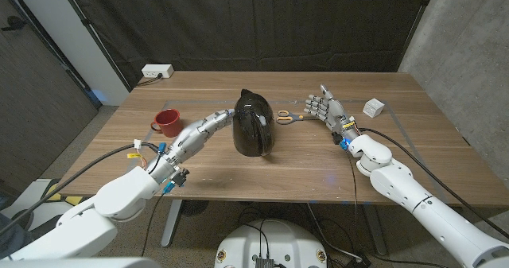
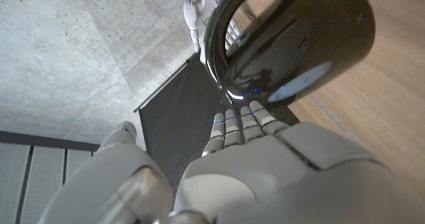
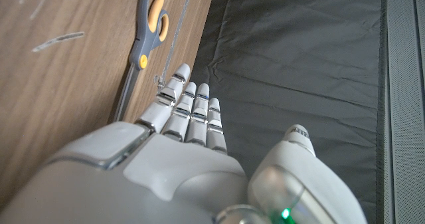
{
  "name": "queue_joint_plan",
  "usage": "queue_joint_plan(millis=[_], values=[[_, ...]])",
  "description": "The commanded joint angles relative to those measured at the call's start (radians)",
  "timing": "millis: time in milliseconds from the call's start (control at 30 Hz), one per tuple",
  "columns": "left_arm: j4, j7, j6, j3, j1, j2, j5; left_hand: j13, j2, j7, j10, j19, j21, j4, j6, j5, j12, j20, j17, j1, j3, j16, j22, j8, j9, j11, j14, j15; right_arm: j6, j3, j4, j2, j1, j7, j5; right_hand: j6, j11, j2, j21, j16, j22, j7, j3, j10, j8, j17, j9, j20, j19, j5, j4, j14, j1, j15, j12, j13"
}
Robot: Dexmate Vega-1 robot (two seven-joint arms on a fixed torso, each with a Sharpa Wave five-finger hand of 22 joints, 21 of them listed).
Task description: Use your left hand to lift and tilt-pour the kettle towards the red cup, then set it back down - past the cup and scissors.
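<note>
The black kettle (image 1: 254, 123) stands upright in the middle of the table, with the red cup (image 1: 168, 122) to its left. My left hand (image 1: 223, 117) reaches the kettle's left side. In the left wrist view its fingers (image 2: 240, 122) stretch straight out, with their tips at the kettle (image 2: 285, 44) below its handle loop and the thumb held apart; nothing is gripped. The orange-and-grey scissors (image 1: 289, 116) lie just right of the kettle. My right hand (image 1: 324, 107) stands beside them, fingers apart and holding nothing. The right wrist view shows the scissors (image 3: 147, 26) past that hand's fingers (image 3: 189, 111).
A small white cube (image 1: 374, 106) sits near the table's right side. A white power strip (image 1: 157, 72) lies at the back left corner. A black curtain hangs behind the table, and cables trail along both arms.
</note>
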Motion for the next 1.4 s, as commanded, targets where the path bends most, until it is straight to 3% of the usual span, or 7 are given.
queue_joint_plan(millis=[33, 267, 633, 933, 1000, 1100, 1400], values=[[0.083, 0.005, -0.102, -0.023, -0.062, -0.124, 0.022, 0.003, 0.007, -0.001, 0.017, 0.007, -0.001, -0.005, 0.01, 0.004, 0.006, 0.001, 0.001, 0.008, 0.002, 0.007, 0.002, 0.005, 0.001, -0.001, 0.011, -0.002, 0.02, 0.015, -0.029, -0.012, -0.019, -0.014, -0.008, 0.003, 0.001, 0.008, 0.001, 0.0, 0.002, -0.001, -0.001, 0.005, 0.001, 0.003, 0.002, -0.017, -0.004, 0.002, 0.001, -0.001, 0.0, 0.0, 0.001, 0.004], [0.156, 0.014, -0.125, -0.021, -0.1, -0.188, -0.028, 0.003, 0.009, -0.008, 0.025, 0.008, -0.005, -0.006, 0.018, 0.003, 0.006, 0.0, 0.001, 0.012, 0.002, 0.005, 0.002, 0.005, 0.002, -0.005, 0.017, -0.009, 0.032, 0.022, -0.038, -0.015, -0.022, -0.015, -0.008, 0.003, 0.002, 0.008, 0.001, 0.0, 0.002, -0.002, -0.002, 0.005, 0.001, 0.003, 0.002, -0.018, -0.004, 0.002, 0.0, -0.001, 0.0, 0.0, 0.001, 0.005], [0.241, -0.048, -0.062, 0.016, -0.213, -0.186, -0.124, 0.003, 0.012, -0.014, 0.038, 0.026, -0.005, -0.008, 0.034, 0.002, 0.005, 0.0, 0.002, 0.019, 0.0, 0.004, 0.003, 0.006, 0.002, -0.008, 0.03, -0.012, 0.049, 0.038, -0.046, -0.025, -0.009, -0.008, -0.01, 0.012, 0.002, 0.007, 0.001, 0.0, 0.002, 0.001, -0.003, 0.006, 0.004, 0.003, 0.002, -0.018, -0.004, 0.002, 0.0, -0.002, -0.001, 0.001, 0.001, 0.005], [0.374, -0.125, 0.016, 0.135, -0.405, -0.227, -0.189, 0.004, 0.013, -0.018, 0.042, 0.014, -0.017, -0.009, 0.036, 0.0, 0.001, -0.002, 0.002, 0.023, -0.003, -0.003, 0.004, 0.001, 0.003, -0.006, 0.027, -0.011, 0.068, 0.04, 0.0, -0.015, 0.032, 0.029, 0.0, 0.015, 0.003, 0.006, -0.002, -0.002, 0.002, 0.0, -0.005, 0.008, 0.005, 0.003, 0.002, -0.019, -0.011, 0.002, 0.0, -0.009, -0.002, 0.001, 0.002, 0.005], [0.393, -0.105, 0.038, 0.158, -0.437, -0.247, -0.184, 0.004, 0.014, -0.023, 0.08, 0.059, -0.012, -0.01, 0.068, -0.003, 0.006, -0.03, 0.002, 0.028, -0.009, 0.003, 0.004, 0.004, 0.003, -0.018, 0.065, -0.025, 0.083, 0.042, 0.017, -0.01, 0.039, 0.046, 0.005, 0.015, 0.001, 0.006, 0.0, -0.001, 0.002, 0.001, -0.005, 0.007, 0.004, 0.003, 0.002, -0.022, -0.007, 0.002, 0.0, -0.007, -0.003, -0.001, 0.002, 0.005], [0.433, -0.11, 0.071, 0.199, -0.494, -0.285, -0.207, 0.004, 0.013, -0.032, 0.155, 0.166, 0.004, -0.012, 0.136, -0.008, 0.012, -0.021, 0.003, 0.036, -0.023, 0.015, 0.005, 0.011, 0.004, -0.027, 0.156, -0.042, 0.084, 0.047, 0.023, -0.011, 0.041, 0.049, 0.01, 0.015, 0.001, 0.006, 0.002, 0.0, 0.002, 0.001, -0.006, 0.007, 0.004, 0.003, 0.002, -0.023, -0.002, 0.002, 0.0, -0.004, -0.003, -0.006, 0.002, 0.005], [0.519, -0.134, 0.132, 0.265, -0.607, -0.318, -0.206, 0.005, 0.013, -0.036, 0.178, 0.182, 0.003, -0.013, 0.159, -0.009, 0.013, -0.02, 0.003, 0.041, -0.026, 0.012, 0.005, 0.014, 0.004, -0.031, 0.168, -0.048, 0.1, 0.07, 0.025, -0.011, 0.028, 0.08, 0.053, 0.013, 0.0, 0.006, 0.009, 0.002, 0.002, 0.003, -0.007, 0.006, 0.003, 0.003, 0.002, -0.033, 0.016, 0.003, 0.0, 0.001, -0.003, -0.011, 0.001, 0.005]])
